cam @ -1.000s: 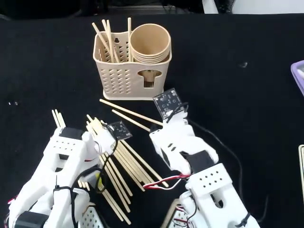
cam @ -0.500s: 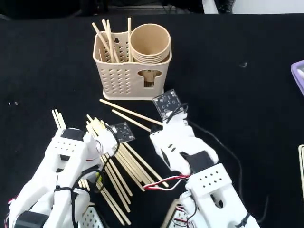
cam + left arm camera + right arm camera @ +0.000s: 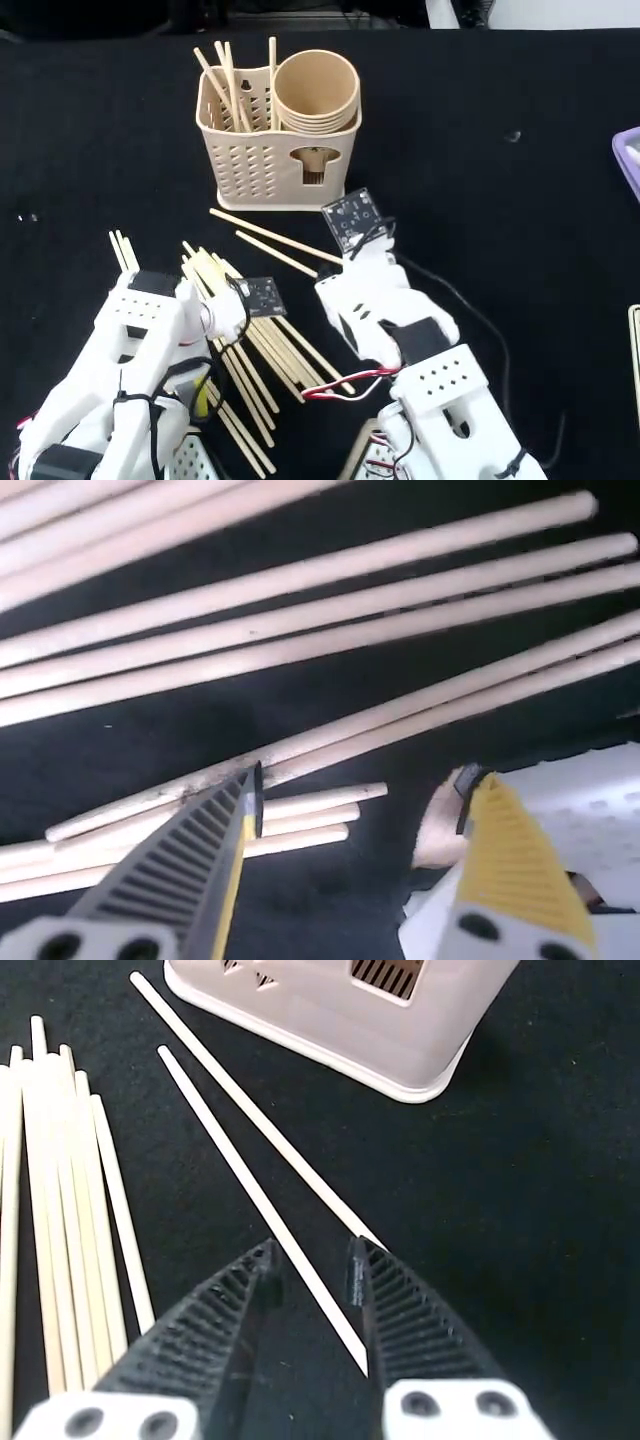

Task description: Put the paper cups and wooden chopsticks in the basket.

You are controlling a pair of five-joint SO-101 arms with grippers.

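Observation:
A beige slotted basket [image 3: 262, 160] stands at the back of the black table, with a stack of paper cups [image 3: 316, 92] and several wooden chopsticks [image 3: 232, 85] upright in it. A pile of loose chopsticks [image 3: 262, 345] lies in front of it, between the arms. My left gripper [image 3: 355, 800] hangs open just above this pile [image 3: 300, 640], holding nothing. Two separate chopsticks [image 3: 278, 243] lie slanted in front of the basket [image 3: 340, 1020]. My right gripper [image 3: 310, 1258] is open well above them, with one chopstick [image 3: 250, 1180] seen between its fingers.
A purple container [image 3: 628, 150] sits at the table's right edge. The right arm's cable [image 3: 470, 310] trails across the cloth beside it. Bare black table lies left and right of the basket.
My left gripper has shifted a little toward the near edge over the chopstick pile. The right arm has kept still.

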